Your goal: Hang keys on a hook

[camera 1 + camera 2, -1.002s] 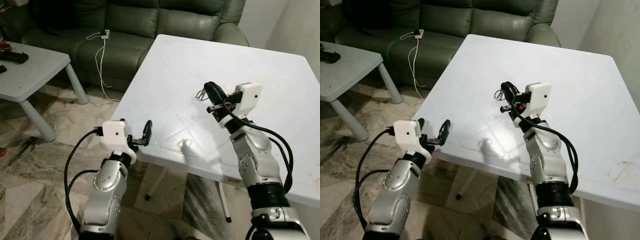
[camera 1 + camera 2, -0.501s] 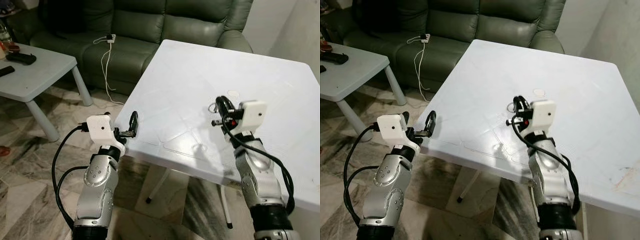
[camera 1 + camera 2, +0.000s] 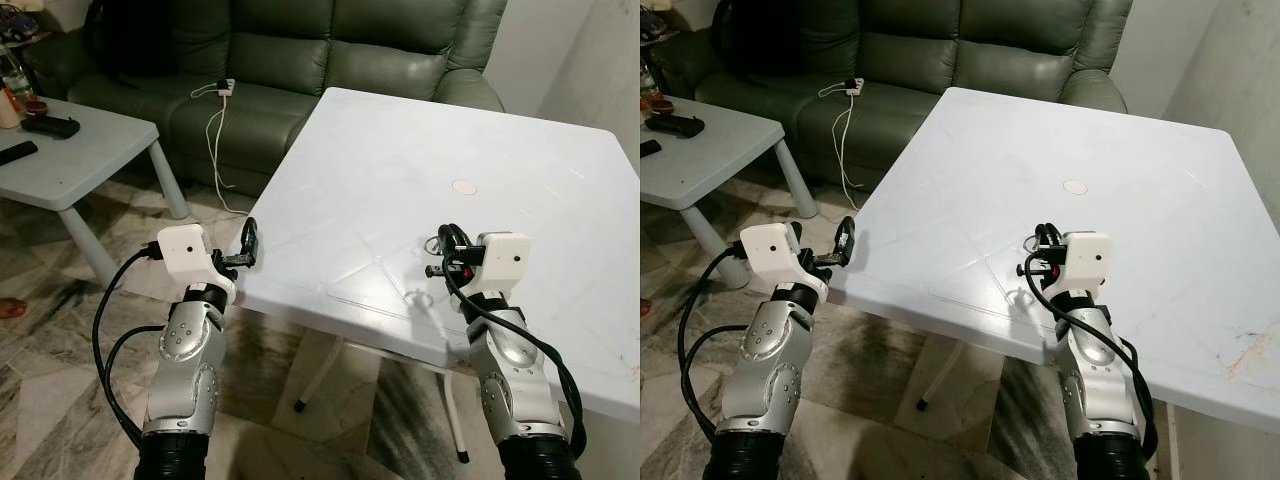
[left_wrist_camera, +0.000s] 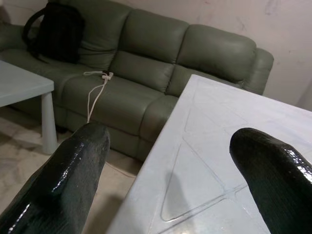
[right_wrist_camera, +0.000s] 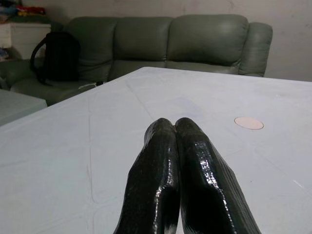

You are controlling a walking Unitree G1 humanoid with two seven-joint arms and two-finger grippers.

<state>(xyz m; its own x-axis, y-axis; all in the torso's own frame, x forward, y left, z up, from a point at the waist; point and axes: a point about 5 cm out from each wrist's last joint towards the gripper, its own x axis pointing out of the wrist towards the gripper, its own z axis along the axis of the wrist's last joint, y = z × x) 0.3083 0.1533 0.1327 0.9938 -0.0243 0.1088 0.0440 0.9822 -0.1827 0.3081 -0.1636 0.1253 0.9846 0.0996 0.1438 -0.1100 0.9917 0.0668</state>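
Right gripper (image 5: pixel 174 127) clenched on keys (image 3: pixel 432 242) above table (image 3: pixel 400 170); left gripper (image 3: pixel 247 243) spread wide.

Silver jointed arms, white boxy wrist camera housings, looping black cables, glossy black fingers (image 5: pixel 195 165) (long, rounded tips).

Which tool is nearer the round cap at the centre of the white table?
Right. The right tool hovers over the white table, just short of the round cap. The left tool sits off the table's near-left corner, much farther away.
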